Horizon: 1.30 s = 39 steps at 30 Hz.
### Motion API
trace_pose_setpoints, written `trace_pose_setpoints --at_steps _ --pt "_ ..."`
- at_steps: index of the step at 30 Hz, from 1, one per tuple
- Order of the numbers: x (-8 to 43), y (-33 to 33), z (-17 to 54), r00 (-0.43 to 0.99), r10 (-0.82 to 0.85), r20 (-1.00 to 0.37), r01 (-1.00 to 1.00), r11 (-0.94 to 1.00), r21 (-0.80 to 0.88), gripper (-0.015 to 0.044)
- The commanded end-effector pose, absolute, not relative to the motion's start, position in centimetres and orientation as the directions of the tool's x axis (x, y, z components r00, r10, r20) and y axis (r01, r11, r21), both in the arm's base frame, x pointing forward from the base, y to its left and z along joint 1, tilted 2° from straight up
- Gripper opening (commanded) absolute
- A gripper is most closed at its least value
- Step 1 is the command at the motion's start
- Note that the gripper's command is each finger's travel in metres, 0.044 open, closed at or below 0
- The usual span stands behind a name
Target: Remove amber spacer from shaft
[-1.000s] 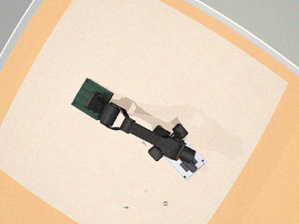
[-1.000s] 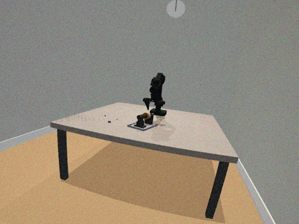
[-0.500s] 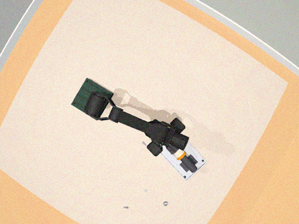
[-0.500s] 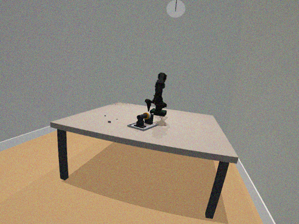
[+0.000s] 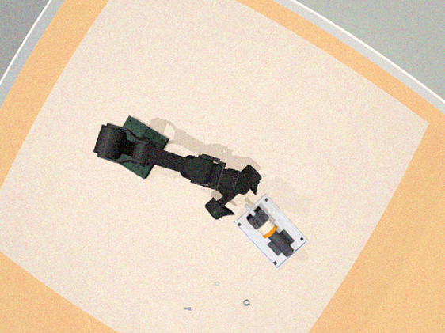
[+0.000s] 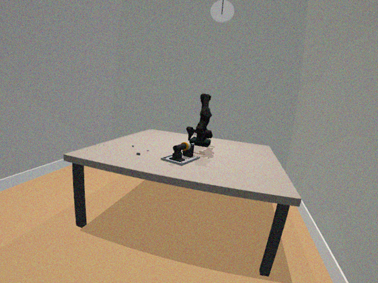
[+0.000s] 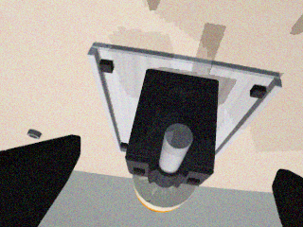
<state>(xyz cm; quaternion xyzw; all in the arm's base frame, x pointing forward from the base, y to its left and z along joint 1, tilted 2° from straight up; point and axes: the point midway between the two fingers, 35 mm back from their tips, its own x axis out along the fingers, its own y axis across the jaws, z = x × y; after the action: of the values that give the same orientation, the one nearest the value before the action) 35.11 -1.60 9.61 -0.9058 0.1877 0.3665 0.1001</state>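
My gripper [image 5: 244, 203] [image 7: 177, 162] is open and empty, its fingers wide apart on either side of the shaft's free end. The pale grey shaft [image 5: 250, 209] [image 7: 174, 153] sticks out of the near dark block [image 5: 257, 218] [image 7: 175, 95] towards me. Behind that block a cream spacer [image 5: 265, 226] and the amber spacer [image 5: 270, 231] [image 6: 187, 146] sit around the shaft. The amber one lies against the far dark housing block [image 5: 282, 243] [image 6: 177, 153]. In the wrist view only a thin amber edge shows under the near block. The far block is hidden there.
The blocks stand on a pale base plate [image 5: 253, 239] [image 7: 114, 78] with dark corner fasteners. A ring [image 5: 246, 300] [image 6: 137, 153], a smaller ring [image 5: 216, 283] and a screw [image 5: 187, 308] lie to one side. My arm's green base [image 5: 158, 137] is at the other end.
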Motion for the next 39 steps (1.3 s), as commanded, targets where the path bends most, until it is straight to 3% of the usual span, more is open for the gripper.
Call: trace_pose_setpoints --at_steps 1,39 --pt "35.0 -1.7 9.8 0.674 -0.275 -0.686 -0.422 -0.905 -0.051 0.0440" --pt "36.7 -2.3 8.3 0.674 -0.275 -0.685 -0.422 -0.905 -0.051 0.0440"
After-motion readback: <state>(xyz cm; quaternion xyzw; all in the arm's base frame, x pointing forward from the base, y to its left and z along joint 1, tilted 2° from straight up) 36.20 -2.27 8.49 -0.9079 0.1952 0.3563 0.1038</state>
